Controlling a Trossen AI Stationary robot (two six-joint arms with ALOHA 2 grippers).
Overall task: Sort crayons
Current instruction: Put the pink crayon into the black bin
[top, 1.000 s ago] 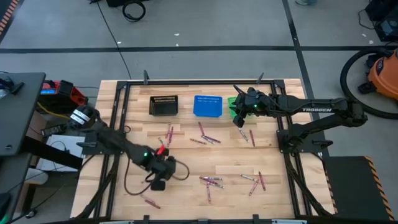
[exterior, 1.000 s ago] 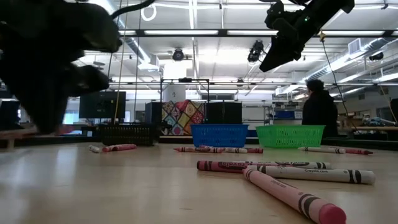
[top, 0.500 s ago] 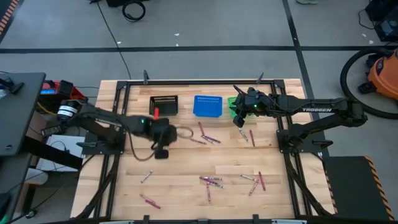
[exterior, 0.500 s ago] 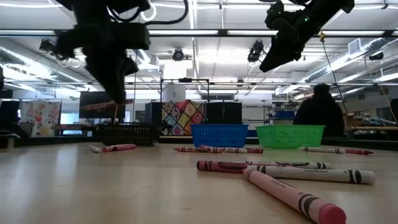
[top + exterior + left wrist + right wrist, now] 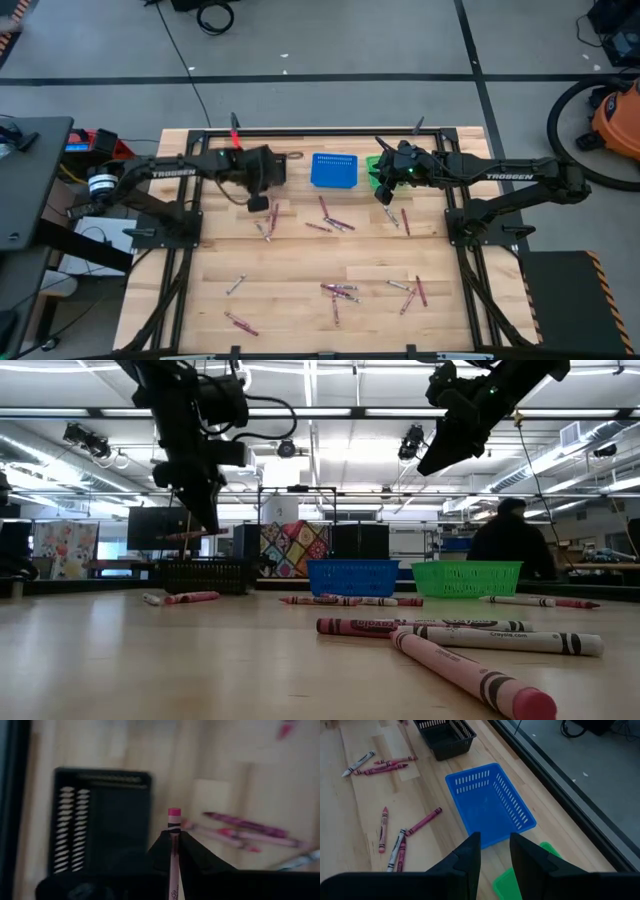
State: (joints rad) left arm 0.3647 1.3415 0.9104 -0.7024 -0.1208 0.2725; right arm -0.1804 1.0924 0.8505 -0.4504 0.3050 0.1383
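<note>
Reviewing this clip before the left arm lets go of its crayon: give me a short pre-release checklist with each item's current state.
1. Left gripper shut on the pink crayon: ok.
2. Crayon held straight between the fingers, tip showing: ok.
3. Gripper above the black basket: ok in the high view; the left wrist view shows the basket partly to one side, so exact centring cannot tell.
4. Black basket upright and open: ok.
5. Right gripper open, empty, waiting near the green basket, away from the drop: ok.
6. Loose crayons left on the table: sorting unfinished, not ok.
</note>
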